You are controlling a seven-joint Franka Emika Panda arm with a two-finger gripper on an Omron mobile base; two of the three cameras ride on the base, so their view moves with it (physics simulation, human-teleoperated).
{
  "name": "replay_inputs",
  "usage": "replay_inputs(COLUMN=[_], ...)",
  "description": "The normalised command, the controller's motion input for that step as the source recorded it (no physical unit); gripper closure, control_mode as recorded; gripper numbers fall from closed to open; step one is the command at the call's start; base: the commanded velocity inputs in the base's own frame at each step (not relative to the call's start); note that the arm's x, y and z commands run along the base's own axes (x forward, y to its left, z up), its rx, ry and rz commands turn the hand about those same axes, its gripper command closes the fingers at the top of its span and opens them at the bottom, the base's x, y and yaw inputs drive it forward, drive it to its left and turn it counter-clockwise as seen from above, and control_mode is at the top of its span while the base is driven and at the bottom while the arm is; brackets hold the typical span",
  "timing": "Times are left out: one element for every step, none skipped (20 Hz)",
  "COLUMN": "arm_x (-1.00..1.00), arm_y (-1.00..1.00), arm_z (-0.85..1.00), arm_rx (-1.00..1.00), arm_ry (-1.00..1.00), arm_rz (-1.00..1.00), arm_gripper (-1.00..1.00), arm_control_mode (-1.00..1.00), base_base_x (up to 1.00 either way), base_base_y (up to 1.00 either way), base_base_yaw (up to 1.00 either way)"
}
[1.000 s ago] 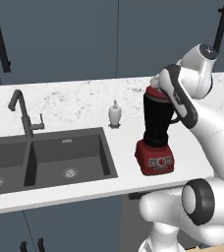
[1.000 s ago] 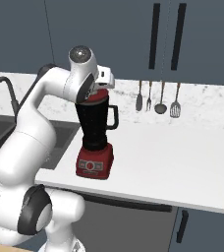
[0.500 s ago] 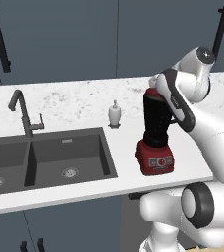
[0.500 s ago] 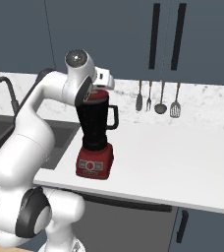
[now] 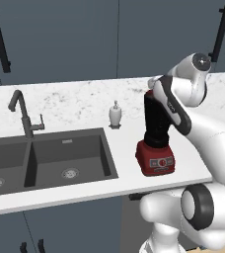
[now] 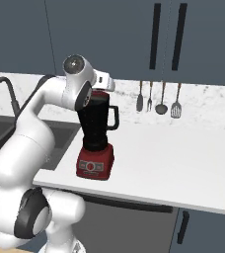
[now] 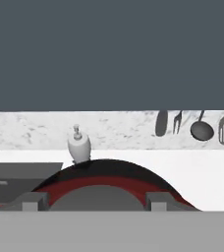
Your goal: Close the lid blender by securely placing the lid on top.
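Well, you can't see much of the gripper (image 7: 97, 202) from the two base views, because the white arm bends over the top of the blender (image 5: 156, 143) and hides it. You only get the hand view for that, and the picture there is cut off low down. Two grey fingers (image 7: 34, 200) sit one on each side of the pale grey cap in the middle of the lid (image 7: 84, 183). They look closed on that cap, so the jaws are holding the lid. A thin black curve runs around the red ring of the lid (it may be the jar's rim, but you can't be sure). You also can't tell if the lid is pushed all the way down.

Your blender stands on the white counter (image 6: 183, 163), near the front edge, just to the right of the sink (image 5: 50, 158). It has a red boxy bottom with a grey panel of buttons, and a black jar that gets wider going up. A bit of red shows at the jar's top in the right base view.

It stands straight up, so its long way goes from the counter up to the arm. The button panel faces the robot. The jar's handle sticks out to the right in the right base view, toward the spoons and forks (image 6: 159, 99) hanging on the wall. A small white soap bottle (image 5: 115, 114) stands behind it, well apart
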Motion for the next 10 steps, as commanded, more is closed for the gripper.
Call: replay_inputs(arm_x=[0.0, 0.0, 0.0, 0.0, 0.0, 0.0, 0.0, 0.0, 0.0, 0.0], arm_y=[0.0, 0.0, 0.0, 0.0, 0.0, 0.0, 0.0, 0.0, 0.0, 0.0], arm_z=[0.0, 0.0, 0.0, 0.0, 0.0, 0.0, 0.0, 0.0, 0.0, 0.0], arm_rx=[0.0, 0.0, 0.0, 0.0, 0.0, 0.0, 0.0, 0.0, 0.0, 0.0], arm_ry=[-0.07, -0.07, -0.07, -0.07, -0.06, -0.05, -0.05, -0.04, -0.04, -0.04], arm_rz=[-0.05, -0.05, -0.05, -0.05, -0.05, -0.05, -0.05, -0.05, -0.04, -0.04], arm_gripper=[1.0, 1.0, 1.0, 1.0, 1.0, 1.0, 1.0, 1.0, 1.0, 1.0], arm_control_mode=[-1.0, -1.0, -1.0, -1.0, -1.0, -1.0, -1.0, -1.0, -1.0, -1.0], base_base_x=[0.0, 0.0, 0.0, 0.0, 0.0, 0.0, 0.0, 0.0, 0.0, 0.0], base_base_y=[0.0, 0.0, 0.0, 0.0, 0.0, 0.0, 0.0, 0.0, 0.0, 0.0], base_base_yaw=[0.0, 0.0, 0.0, 0.0, 0.0, 0.0, 0.0, 0.0, 0.0, 0.0])
